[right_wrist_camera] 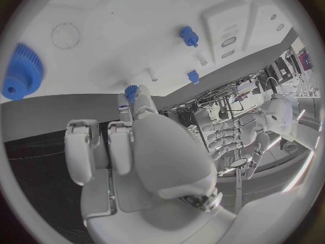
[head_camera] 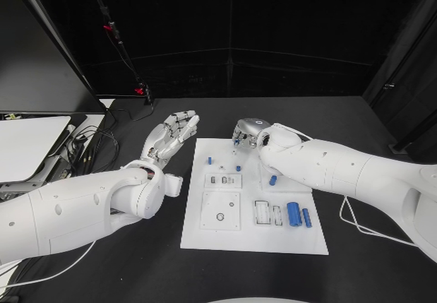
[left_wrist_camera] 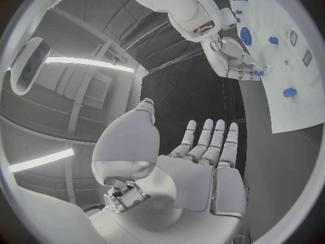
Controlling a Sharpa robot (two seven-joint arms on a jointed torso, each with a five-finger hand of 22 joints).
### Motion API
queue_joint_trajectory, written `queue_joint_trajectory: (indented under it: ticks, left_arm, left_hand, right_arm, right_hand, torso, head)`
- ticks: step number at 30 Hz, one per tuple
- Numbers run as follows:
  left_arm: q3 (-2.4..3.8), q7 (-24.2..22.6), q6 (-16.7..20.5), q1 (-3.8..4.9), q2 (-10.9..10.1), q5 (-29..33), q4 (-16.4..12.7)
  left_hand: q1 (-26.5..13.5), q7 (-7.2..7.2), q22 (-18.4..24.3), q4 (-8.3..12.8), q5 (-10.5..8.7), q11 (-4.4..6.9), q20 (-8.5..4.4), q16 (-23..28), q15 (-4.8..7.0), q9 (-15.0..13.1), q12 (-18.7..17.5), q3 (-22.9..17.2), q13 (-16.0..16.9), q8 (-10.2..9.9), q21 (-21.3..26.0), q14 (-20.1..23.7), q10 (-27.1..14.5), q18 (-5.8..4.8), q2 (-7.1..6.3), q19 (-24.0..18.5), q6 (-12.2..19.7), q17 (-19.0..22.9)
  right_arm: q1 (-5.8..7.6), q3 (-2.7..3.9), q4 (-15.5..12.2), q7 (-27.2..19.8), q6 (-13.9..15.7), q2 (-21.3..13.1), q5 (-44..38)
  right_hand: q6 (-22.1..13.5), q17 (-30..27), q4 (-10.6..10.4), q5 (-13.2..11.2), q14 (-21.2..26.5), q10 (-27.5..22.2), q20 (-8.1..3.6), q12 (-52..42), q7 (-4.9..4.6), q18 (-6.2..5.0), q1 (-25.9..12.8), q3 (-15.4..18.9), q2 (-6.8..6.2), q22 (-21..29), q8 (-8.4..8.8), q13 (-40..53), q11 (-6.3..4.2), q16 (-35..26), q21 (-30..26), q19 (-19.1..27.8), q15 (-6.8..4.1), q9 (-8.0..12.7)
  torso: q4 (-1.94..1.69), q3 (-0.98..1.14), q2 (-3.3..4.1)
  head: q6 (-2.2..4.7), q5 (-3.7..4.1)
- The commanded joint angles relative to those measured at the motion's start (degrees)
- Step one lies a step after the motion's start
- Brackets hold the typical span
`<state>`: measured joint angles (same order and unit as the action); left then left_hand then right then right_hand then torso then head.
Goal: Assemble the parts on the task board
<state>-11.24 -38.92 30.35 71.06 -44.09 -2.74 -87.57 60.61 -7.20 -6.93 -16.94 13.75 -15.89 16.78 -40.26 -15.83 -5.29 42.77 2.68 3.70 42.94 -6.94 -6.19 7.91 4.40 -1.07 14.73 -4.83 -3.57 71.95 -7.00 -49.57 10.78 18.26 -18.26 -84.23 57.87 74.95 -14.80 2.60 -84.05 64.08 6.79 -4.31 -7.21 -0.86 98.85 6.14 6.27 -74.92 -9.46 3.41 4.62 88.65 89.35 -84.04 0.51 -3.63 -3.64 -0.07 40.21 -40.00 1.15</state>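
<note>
Silver fingers of the right hand pinched a small blue gear at the far edge of the task board. The other fingers of that hand were curled in. Just beside it on the board stood a small blue peg and another blue part. A bigger blue gear lay farther off on the white plate.

The left hand was flat, with its fingers spread and nothing in them. It hung over the black counter, just off the board's left edge. Two blue cylinders lay near the board's right edge, well apart from both hands. Dark counter showed all around the board.
</note>
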Motion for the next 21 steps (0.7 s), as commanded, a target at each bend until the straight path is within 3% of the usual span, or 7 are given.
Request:
queue_joint_trajectory:
  ticks: [1,15,19,21]
  left_arm:
    - [0.06,-16.3,-0.4,0.1,0.0,-0.4,0.0]
    - [0.05,-16.0,-0.5,0.11,0.1,-0.4,0.1]
    - [0.05,-15.9,-0.6,0.11,0.2,-0.4,0.1]
    - [0.05,-15.9,-0.6,0.11,0.2,-0.4,0.2]
  left_hand:
    - [0.0,-10.06,-0.1,0.1,0.11,0.04,0.01,-0.3,-0.14,0.1,0.3,-0.4,0.1,0.2,-0.3,-0.3,0.4,-0.44,0.49,-0.4,-0.4,-0.1]
    - [0.2,-10.06,-0.1,0.1,0.18,0.04,0.01,-0.4,-0.14,0.1,0.4,-0.5,0.1,0.5,-0.3,-0.3,0.6,-0.44,0.85,-0.5,-0.5,-0.1]
    - [0.2,-10.06,-0.1,0.1,0.18,0.04,0.01,-0.4,-0.14,0.1,0.4,-0.5,0.1,0.5,-0.3,-0.3,0.6,-0.44,0.85,-0.5,-0.5,-0.1]
    - [0.2,-10.06,-0.1,0.1,0.18,0.05,0.02,-0.4,-0.14,0.2,0.4,-0.5,0.1,0.5,-0.3,-0.3,0.6,-0.44,0.9,-0.5,-0.5,-0.1]
  right_arm:
    - [0.04,-0.02,0.3,0.7,-0.9,0.2,-0.9]
    - [-0.16,-0.02,0.9,1.1,-1.4,0.6,-1.2]
    - [-0.2,-0.02,0.8,0.6,-1.4,0.5,-1.2]
    - [-0.21,-0.02,0.6,-0.1,-0.2,0.3,-0.7]
  right_hand:
    - [0.1,5.6,-0.2,0.1,-4.4,-0.1,0.27,0.3,-0.39,0.5,0.2,-0.1,-0.26,-13.7,0.39,0.0,0.3,-0.2,0.0,-5.1,0.5,-0.1]
    - [-0.8,5.3,-0.7,0.1,-4.3,-1.0,0.38,0.8,-0.15,0.4,0.0,0.0,-0.8,-13.3,1.36,0.0,0.3,-0.2,-0.2,-4.9,0.54,0.0]
    - [-4.7,1.8,-1.7,0.1,-3.7,-3.8,0.82,0.9,1.45,-0.34,-2.7,1.8,-3.02,-10.3,3.86,0.0,1.5,-0.9,-1.7,-3.1,1.28,0.1]
    - [-7.6,-1.9,-1.7,0.1,-2.8,-6.0,1.47,0.7,2.6,-1.13,-7.2,3.4,-4.51,-6.9,5.51,0.2,2.25,-1.8,-3.4,-1.1,1.67,0.0]
  torso:
    - [0.02,-0.02,0.02]
    - [0.07,-0.03,0.0]
    - [-0.01,-0.02,-0.01]
    - [0.0,-0.01,0.01]
  head:
    - [-0.03,0.03]
    - [-0.13,0.09]
    - [-0.08,0.15]
    - [-0.09,0.09]
